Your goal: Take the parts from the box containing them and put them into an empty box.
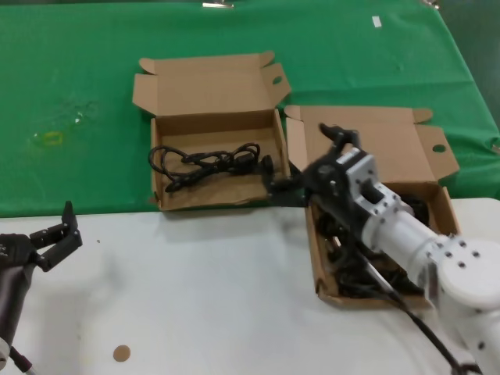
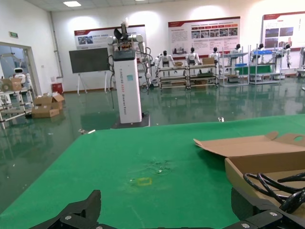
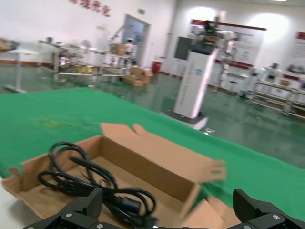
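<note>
Fingers of the right gripper (image 1: 275, 187) spread and unloaded, hovering between two open cardboard boxes. Just beside them, squarer box (image 1: 212, 160) with a coiled black power cable (image 1: 211, 162) lying inside. To their right, wide box (image 1: 375, 234) holding more black cables (image 1: 344, 269). Likely next: reaching back for another. Left gripper (image 1: 58, 234) parked, fingers parted, over white surface (image 1: 195, 297).
</note>
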